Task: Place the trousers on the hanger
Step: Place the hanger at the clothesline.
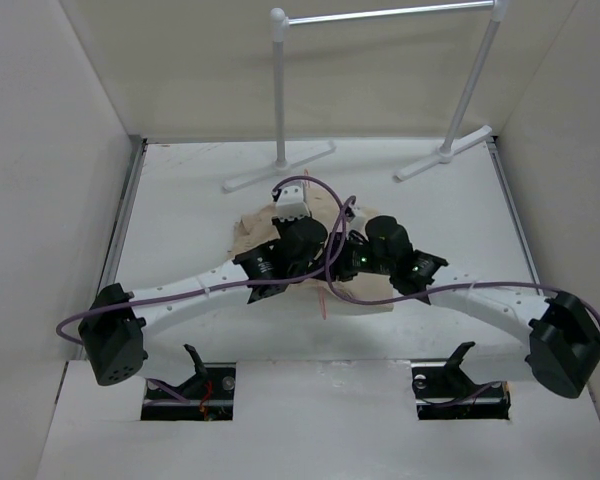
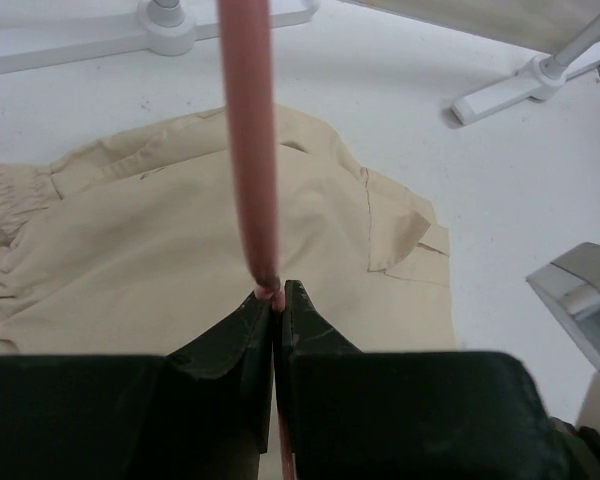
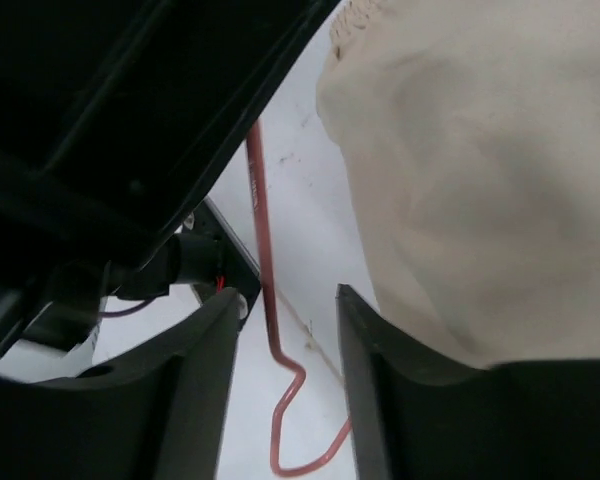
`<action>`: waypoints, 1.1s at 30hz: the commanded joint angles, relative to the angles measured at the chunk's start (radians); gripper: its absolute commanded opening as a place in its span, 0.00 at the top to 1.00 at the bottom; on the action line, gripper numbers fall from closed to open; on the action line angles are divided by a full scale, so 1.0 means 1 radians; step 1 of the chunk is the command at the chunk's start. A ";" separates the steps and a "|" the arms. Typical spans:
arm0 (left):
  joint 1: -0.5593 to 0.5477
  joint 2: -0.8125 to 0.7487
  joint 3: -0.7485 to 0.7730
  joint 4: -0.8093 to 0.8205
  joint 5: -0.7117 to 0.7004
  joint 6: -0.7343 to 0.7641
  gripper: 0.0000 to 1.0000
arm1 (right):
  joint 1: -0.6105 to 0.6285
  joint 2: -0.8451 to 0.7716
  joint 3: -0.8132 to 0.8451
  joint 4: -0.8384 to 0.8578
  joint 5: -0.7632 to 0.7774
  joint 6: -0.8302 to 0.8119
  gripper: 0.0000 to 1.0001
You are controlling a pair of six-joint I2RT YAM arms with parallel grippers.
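Starting on the near side of the trousers (image 2: 160, 250): both arms are stretched in from the front edge of the desk (image 1: 180, 190) and crowded together right over the cloth, so a good chunk of it is covered up in the top view. The trousers are laid in a rumpled beige heap about mid-desk. In the left wrist view a gathered elastic edge is seen at the left and a flap pocket toward the right.

The left gripper (image 2: 277, 292) is clamped tight on the hanger (image 2: 250, 150), with the jaws pinched together and nothing but pink wire between them. From that grip the wire is seen running straight away over the trousers. Whether it's touching the cloth can't be told from that angle.

The right gripper (image 3: 288, 305) is partly open and nothing is held. Through the gap, the hanger's wire and a curled bend in it are seen against bare desk just beside the trousers' edge. The cloth is bunched up close to one finger (image 3: 380, 380), but contact can't be confirmed.

In the top view a thin bit of pink wire is seen poking out past the trousers' near edge.

Beyond the trousers, well apart from them, a white rack (image 1: 280, 90) is stood on its two feet at the back of the desk.
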 commanded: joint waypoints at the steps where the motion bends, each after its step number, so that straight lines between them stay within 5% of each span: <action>1: -0.007 -0.065 0.050 0.041 -0.014 0.019 1.00 | 0.027 0.016 0.040 0.150 0.027 0.009 0.61; 5: -0.011 -0.077 0.042 0.041 -0.020 0.019 1.00 | 0.044 0.003 0.007 0.222 0.070 0.046 0.86; 9: -0.017 -0.089 0.039 0.041 -0.016 0.013 0.95 | 0.048 -0.048 -0.021 0.289 0.090 0.096 0.94; 19: 0.009 -0.193 0.127 0.009 0.060 0.019 0.22 | -0.004 -0.180 0.049 0.257 0.064 0.135 0.97; 21: 0.010 -0.224 0.154 -0.007 0.069 0.021 0.00 | -0.028 -0.183 0.074 0.243 0.050 0.132 0.97; 33: 0.047 -0.491 0.210 -0.040 0.009 0.062 0.00 | -0.198 -0.123 0.345 0.035 -0.023 0.104 0.99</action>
